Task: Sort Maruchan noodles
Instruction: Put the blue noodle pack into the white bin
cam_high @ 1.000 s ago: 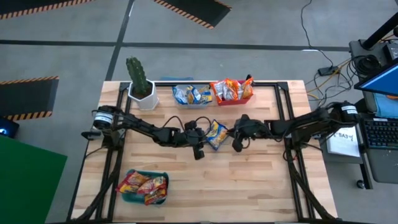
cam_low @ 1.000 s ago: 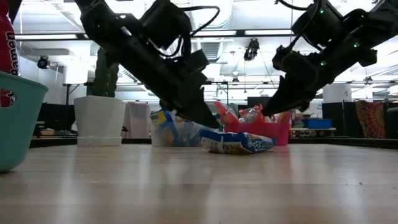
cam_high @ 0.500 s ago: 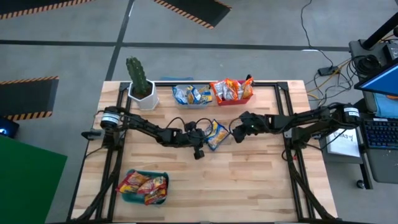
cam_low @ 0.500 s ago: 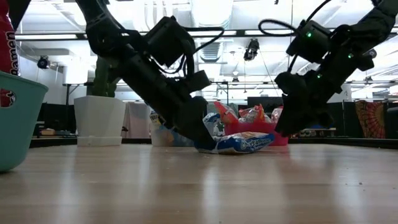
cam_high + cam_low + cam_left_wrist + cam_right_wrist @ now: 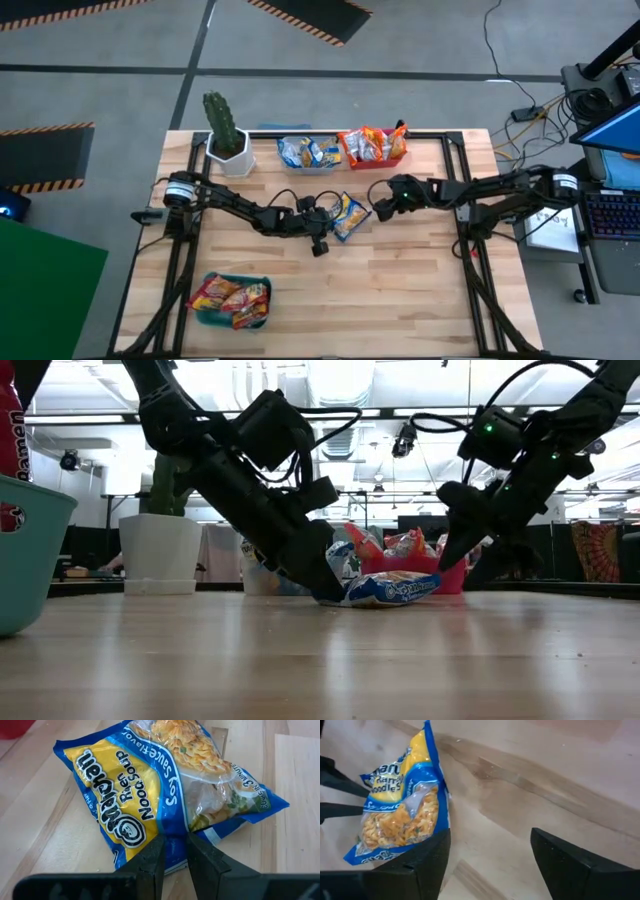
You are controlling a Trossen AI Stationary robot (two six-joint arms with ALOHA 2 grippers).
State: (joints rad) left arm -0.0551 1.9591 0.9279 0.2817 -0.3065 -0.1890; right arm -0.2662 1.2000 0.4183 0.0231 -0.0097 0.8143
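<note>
Nearly done: most packets binned, w/ last blue-yellow Maruchan packet (image 5: 347,216) mid-surface, pinched at its edge by left gripper (image 5: 174,854); right gripper (image 5: 487,860) spread wide, empty, just beside it.

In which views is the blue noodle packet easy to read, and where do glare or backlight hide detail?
Left wrist view: the blue packet is sharp, its print readable. Low view: bright ceiling lights turn both arms into dark shapes, and the table shows glare. High view: even light, but the packet's print is too small to read.
</note>
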